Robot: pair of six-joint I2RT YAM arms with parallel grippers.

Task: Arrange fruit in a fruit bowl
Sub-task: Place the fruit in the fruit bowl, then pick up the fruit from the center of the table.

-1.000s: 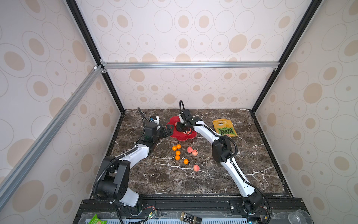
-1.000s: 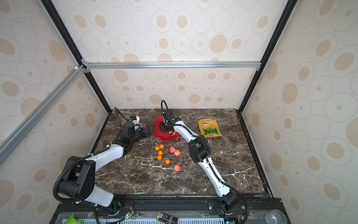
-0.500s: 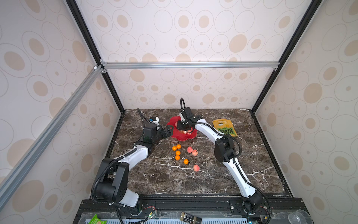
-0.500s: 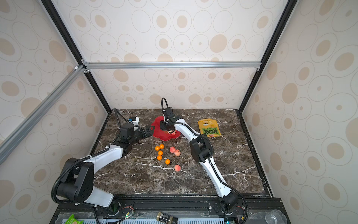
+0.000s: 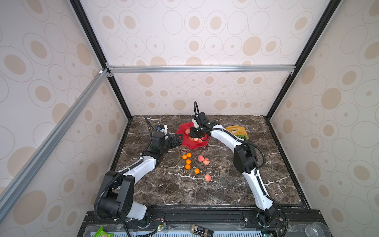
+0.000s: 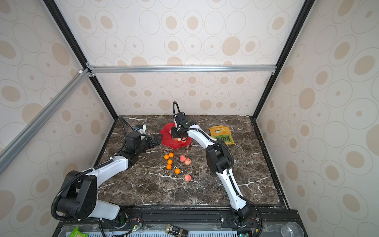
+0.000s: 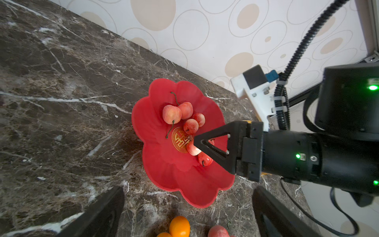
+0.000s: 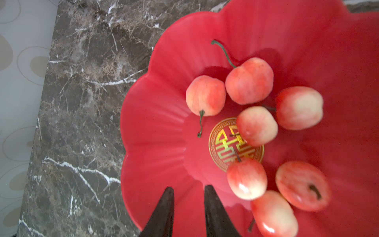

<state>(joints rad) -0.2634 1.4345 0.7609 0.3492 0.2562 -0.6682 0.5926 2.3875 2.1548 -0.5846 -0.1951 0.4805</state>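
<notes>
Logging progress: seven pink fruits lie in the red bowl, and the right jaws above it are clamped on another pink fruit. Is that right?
Not quite. The right gripper over the fruit bowl holds nothing: in the right wrist view its jaws stand apart with only the red bowl showing between them. The rest holds: seven pink fruits lie in the bowl.

Seven pink fruits (image 8: 249, 81) sit inside the red scalloped bowl (image 8: 160, 127).
</notes>
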